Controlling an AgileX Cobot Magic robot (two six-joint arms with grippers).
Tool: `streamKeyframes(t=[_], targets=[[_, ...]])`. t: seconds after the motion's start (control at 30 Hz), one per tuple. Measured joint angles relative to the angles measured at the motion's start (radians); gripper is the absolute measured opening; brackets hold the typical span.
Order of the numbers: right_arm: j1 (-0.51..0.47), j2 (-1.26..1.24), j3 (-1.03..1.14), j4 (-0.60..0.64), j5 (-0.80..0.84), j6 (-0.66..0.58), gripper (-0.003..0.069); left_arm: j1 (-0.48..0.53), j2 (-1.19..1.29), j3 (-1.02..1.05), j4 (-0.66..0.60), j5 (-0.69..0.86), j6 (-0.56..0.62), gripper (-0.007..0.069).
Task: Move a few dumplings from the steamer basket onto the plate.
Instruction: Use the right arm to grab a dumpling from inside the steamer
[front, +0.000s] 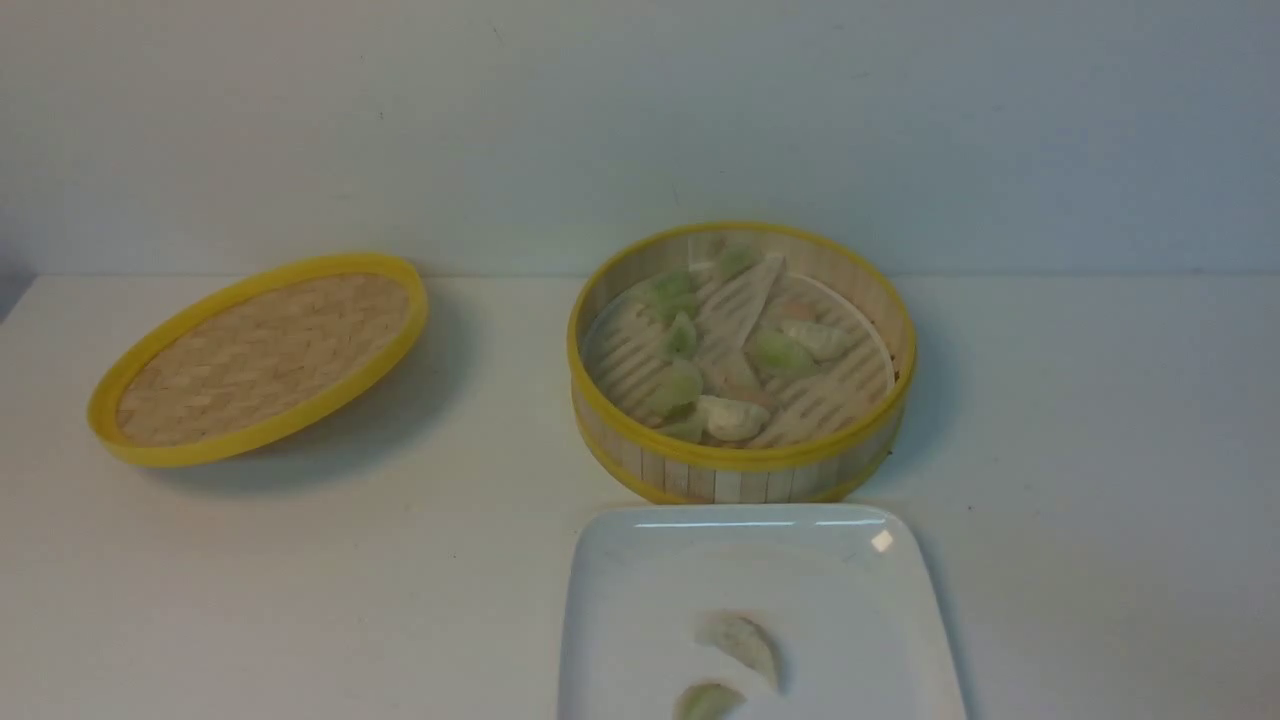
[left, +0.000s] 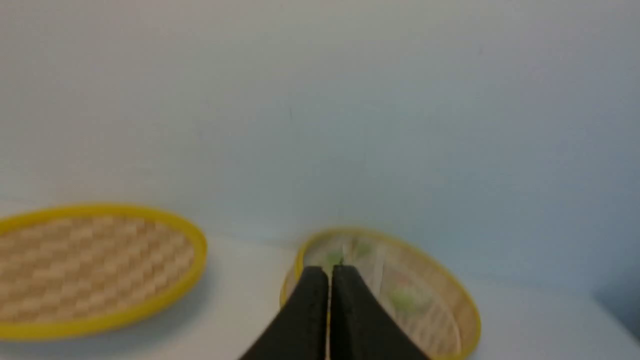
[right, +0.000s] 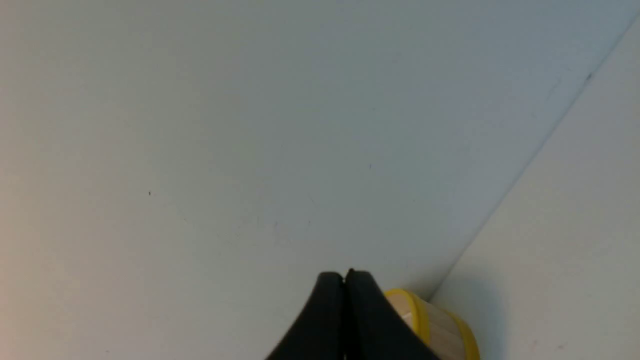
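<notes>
The round bamboo steamer basket stands mid-table with several pale green and whitish dumplings on its slatted floor. In front of it lies the white square plate, which carries two dumplings near its front edge. Neither arm shows in the front view. My left gripper is shut and empty, its black fingers pressed together, pointing toward the basket from a distance. My right gripper is also shut with nothing in it, and a bit of the basket's wall shows beside it.
The flat woven lid with its yellow rim lies tilted on the table's left side, also in the left wrist view. A pale wall runs behind the table.
</notes>
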Motion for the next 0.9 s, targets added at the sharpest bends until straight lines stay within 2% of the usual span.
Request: streamKeyframes(t=[0.13,0.2,0.27,0.3,0.33,0.4,0.5,0.63,0.77,0.9], targets=[[0.000,0.000,0.000,0.007,-0.007,-0.009,-0.0014,0.000,0.265,-0.166,0.001,0.298,0.087,-0.0006],[0.001,0.000,-0.008,0.006,0.018,-0.017,-0.0014,0.000,0.327,-0.197,0.002,0.363,0.114,-0.0006],[0.020,0.000,-0.096,-0.049,0.165,-0.089,-0.0014,0.000,0.458,-0.227,-0.003,0.455,0.158,-0.0006],[0.037,0.013,-0.181,-0.096,0.276,-0.177,-0.0014,-0.003,0.533,-0.229,-0.015,0.486,0.181,-0.0006],[0.040,0.017,-0.194,-0.096,0.276,-0.177,-0.0014,-0.003,0.533,-0.230,-0.017,0.489,0.185,-0.0006],[0.065,0.122,-0.380,-0.171,0.458,-0.321,-0.0014,-0.019,0.628,-0.232,-0.051,0.502,0.243,-0.0006],[0.070,0.285,-0.535,-0.212,0.618,-0.411,-0.0014,-0.050,0.701,-0.232,-0.090,0.486,0.305,-0.0006],[0.070,0.568,-0.729,-0.233,0.839,-0.553,-0.0014,-0.118,0.791,-0.260,-0.095,0.457,0.327,-0.0006],[0.071,0.829,-0.892,-0.212,0.971,-0.736,-0.0014,-0.225,0.909,-0.355,-0.063,0.453,0.310,-0.0006],[0.075,1.054,-1.027,-0.129,1.019,-0.828,-0.0014,-0.350,1.022,-0.470,-0.016,0.445,0.282,-0.0006]])
